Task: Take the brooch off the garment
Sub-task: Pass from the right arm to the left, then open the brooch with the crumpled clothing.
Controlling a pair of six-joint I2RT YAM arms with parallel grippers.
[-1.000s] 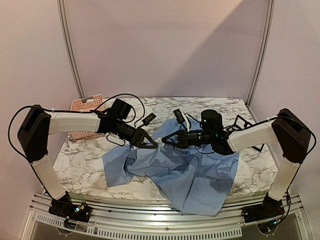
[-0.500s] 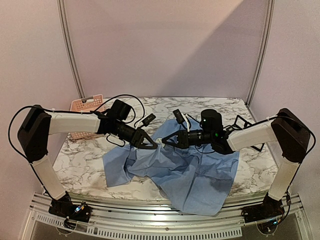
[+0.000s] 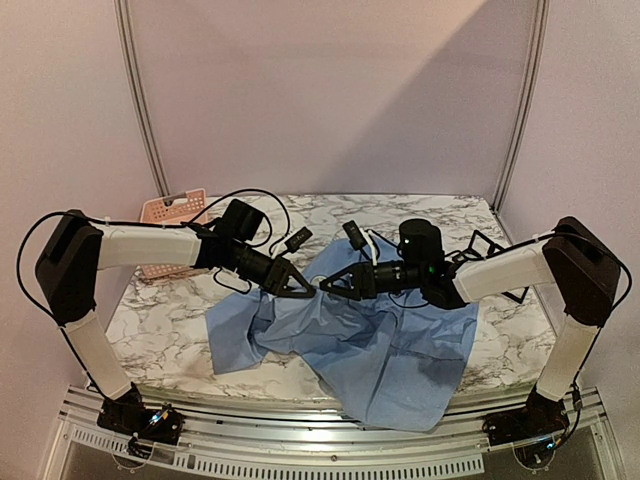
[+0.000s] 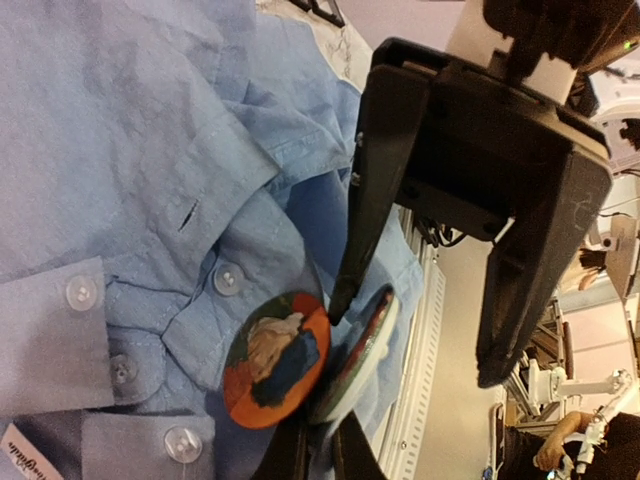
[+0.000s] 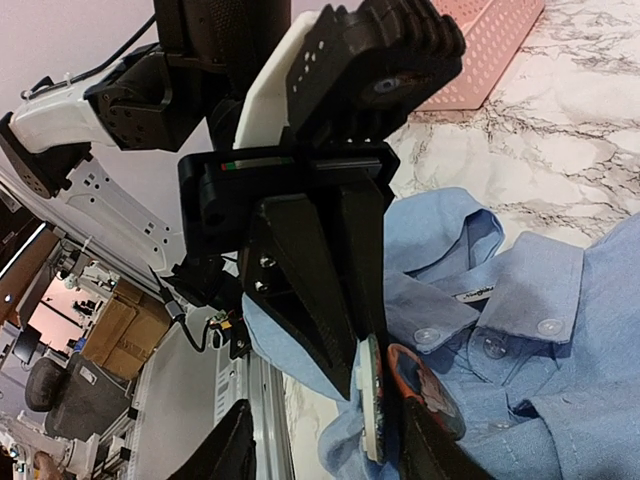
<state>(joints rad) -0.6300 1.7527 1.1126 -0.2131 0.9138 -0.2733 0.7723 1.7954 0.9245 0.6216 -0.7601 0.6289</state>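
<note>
Brooch (image 4: 272,362), orange, lies on the blue shirt (image 4: 120,130) beside its collar. Left gripper (image 5: 362,372) fingers are clamped on an edge-on disc (image 4: 362,340) touching it; right gripper (image 4: 412,343) fingers stand apart, astride that disc. Recommended: close on the rim only, draw off squarely.

A white table top (image 3: 160,320) veined in grey marble is seen across the middle of the top view. A plain pale lilac wall (image 3: 330,90) is shown behind it. Two thin metal posts (image 3: 142,100) are set against the wall, slanted outward toward the upper corners. The wall is crossed by a diagonal shadow, and its upper left part is lit in a warmer pink. A ribbed aluminium rail (image 3: 300,458) is fixed along the lower edge. In the lower left of the right wrist view, cardboard boxes (image 5: 105,335) and a dark office chair (image 5: 50,390) are seen in a dim room.
</note>
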